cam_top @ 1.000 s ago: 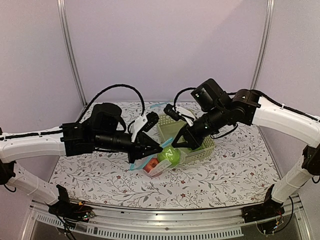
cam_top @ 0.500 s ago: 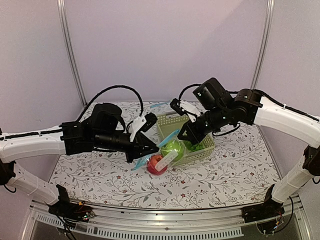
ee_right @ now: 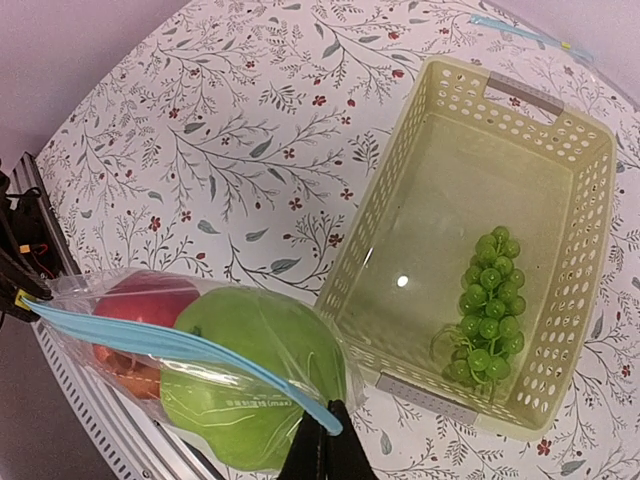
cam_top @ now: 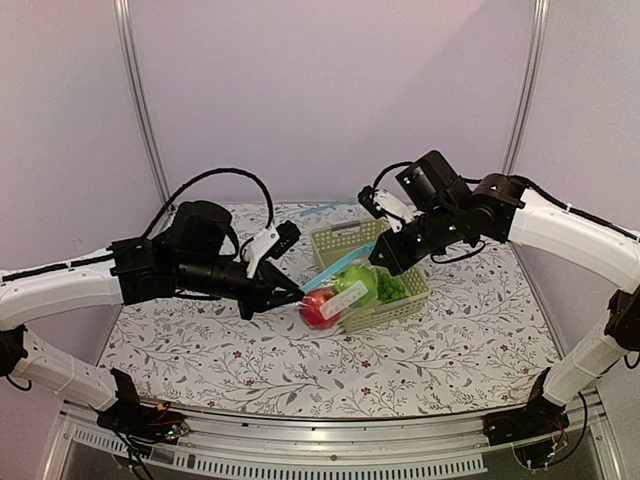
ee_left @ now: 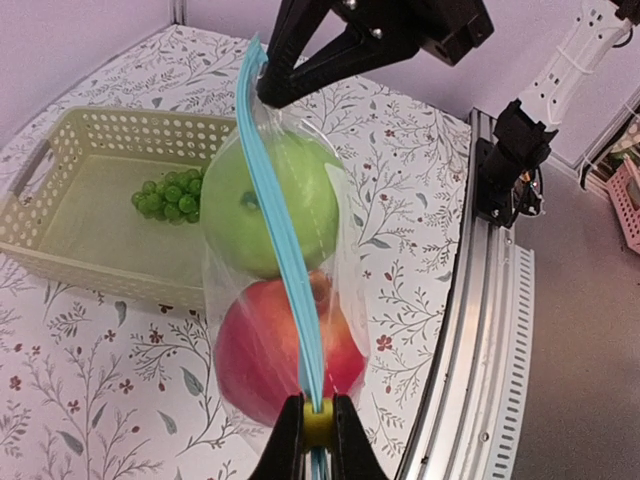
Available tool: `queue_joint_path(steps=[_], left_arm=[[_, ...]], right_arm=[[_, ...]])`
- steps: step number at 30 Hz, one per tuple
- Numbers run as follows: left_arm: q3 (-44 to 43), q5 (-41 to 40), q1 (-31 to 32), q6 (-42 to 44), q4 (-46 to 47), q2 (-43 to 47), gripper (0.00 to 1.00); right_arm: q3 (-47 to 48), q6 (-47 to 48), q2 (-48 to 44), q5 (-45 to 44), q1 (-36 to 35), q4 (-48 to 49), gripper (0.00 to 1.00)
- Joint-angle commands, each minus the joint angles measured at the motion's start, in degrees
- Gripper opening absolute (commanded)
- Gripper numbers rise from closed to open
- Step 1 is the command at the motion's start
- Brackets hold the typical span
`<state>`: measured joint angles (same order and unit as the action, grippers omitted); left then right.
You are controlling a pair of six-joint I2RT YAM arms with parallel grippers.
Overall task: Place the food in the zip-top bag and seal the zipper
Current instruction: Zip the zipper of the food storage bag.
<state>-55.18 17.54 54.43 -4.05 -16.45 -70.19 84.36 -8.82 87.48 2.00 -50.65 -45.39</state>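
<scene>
Left gripper (ee_left: 318, 425): shows only 2 fingertips, rest cut off at the bottom edge of its wrist view; pinches shut on 1 end of the zipper (ee_left: 285, 250). Right gripper (ee_right: 322, 445): likewise cut off low in its own view; closes on the other end. Zip-top bag (ee_left: 345, 240): hangs stretched between both grippers, near the basket (ee_right: 560, 250); holds 2 fruits touching, red apple (ee_left: 270, 350) and green apple (ee_left: 240, 200), each partly crossed by the blue strip. Cannot tell whether sealed along the whole mouth. Basket: sits on the table (cam_top: 200, 350), contains 1 bunch of green grapes (ee_right: 485, 300).
</scene>
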Motion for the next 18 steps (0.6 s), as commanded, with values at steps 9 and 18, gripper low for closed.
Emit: queue_joint_path(steps=[9, 18], left_arm=[[1.61, 2.0, -3.73, 0.98, -10.23, 3.93, 0.03], [1.39, 1.4, -5.37, 1.71, -13.05, 5.04, 0.03]], right_arm=[[-0.69, -1.38, -0.24, -7.59, 3.47, -1.42, 0.0], [-0.18, -1.03, 0.48, -7.92, 3.47, -1.58, 0.0]])
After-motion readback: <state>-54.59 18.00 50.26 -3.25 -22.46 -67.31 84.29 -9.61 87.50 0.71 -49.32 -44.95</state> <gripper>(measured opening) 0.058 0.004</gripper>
